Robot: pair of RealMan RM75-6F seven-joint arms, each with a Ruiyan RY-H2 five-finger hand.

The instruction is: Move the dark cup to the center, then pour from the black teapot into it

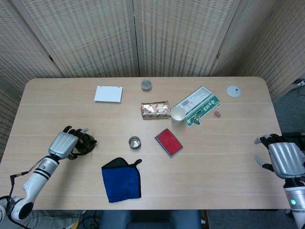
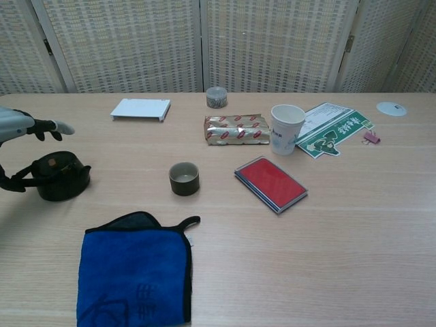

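Observation:
The dark cup [image 1: 135, 142] [image 2: 184, 178] stands upright near the table's middle, with nothing touching it. The black teapot [image 1: 86, 144] [image 2: 58, 176] sits at the left, its handle pointing left. My left hand [image 1: 64, 143] [image 2: 16, 125] hovers over the teapot's handle side. Its fingers [image 2: 49, 126] are spread above the lid and the thumb lies low by the handle; no firm grip shows. My right hand [image 1: 283, 159] hovers at the table's right edge, fingers apart and holding nothing. The chest view does not show it.
A blue cloth [image 1: 122, 179] lies in front of the cup and a red box [image 1: 168, 142] to its right. Behind are a paper cup [image 1: 177, 114], a foil packet [image 1: 156, 110], a green-white package [image 1: 198, 106], a white box [image 1: 108, 93] and a small tin [image 1: 146, 85].

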